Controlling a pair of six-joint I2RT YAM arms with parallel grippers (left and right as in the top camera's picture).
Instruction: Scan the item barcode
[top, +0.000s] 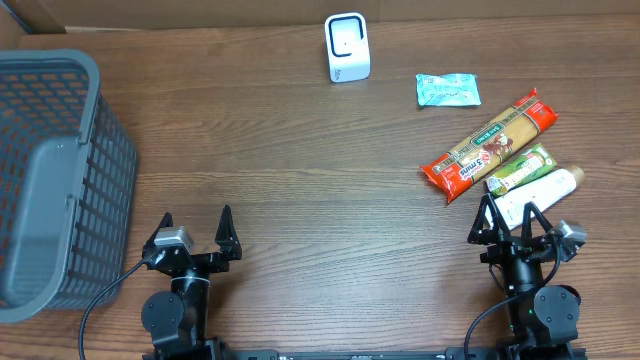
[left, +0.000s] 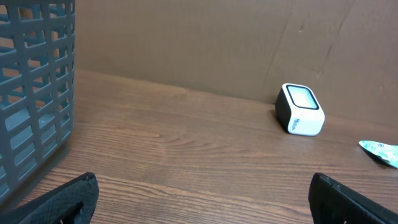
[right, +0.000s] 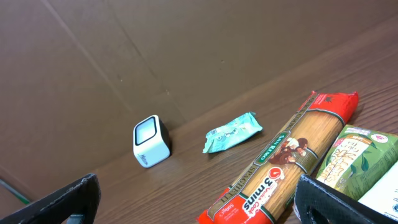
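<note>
1. A brown wooden tabletop (top: 320, 180) is backed by a plain cardboard wall (left: 186, 43) along its far edge.
2. A grey mesh basket (top: 110, 170) stands at the left edge. Overhead, only its own grey floor and walls show inside.
3. A white scanner (top: 347, 47) stands upright near the middle of the far edge. It is well apart from both arms.
4. The goods lie toward the right edge:
   - A teal packet (top: 447, 90) lies flat, right of the scanner.
   - Nearer the front, a red pasta pack (top: 490, 146) lies on a slant.
   - A green box (top: 520, 170) lies just beside it on the near side.
   - A white tube (top: 540, 193) lies alongside the box, nearest the right arm.
5. The left gripper (top: 195, 218) sits near the front edge, right of the basket. Its jaws are spread wide with nothing between them. Its wrist view looks past both fingers (left: 62, 199) at the scanner (left: 300, 110).
6. The right gripper (top: 510, 208) sits near the front right corner, jaws also spread wide and holding nothing. Seen from overhead, its tips stand at the near end of the tube, but contact cannot be judged.
7. The right wrist view shows the pasta pack (right: 292, 162), box (right: 357, 158), packet (right: 232, 132) and scanner (right: 151, 142) ahead of its fingers (right: 56, 202).
</note>
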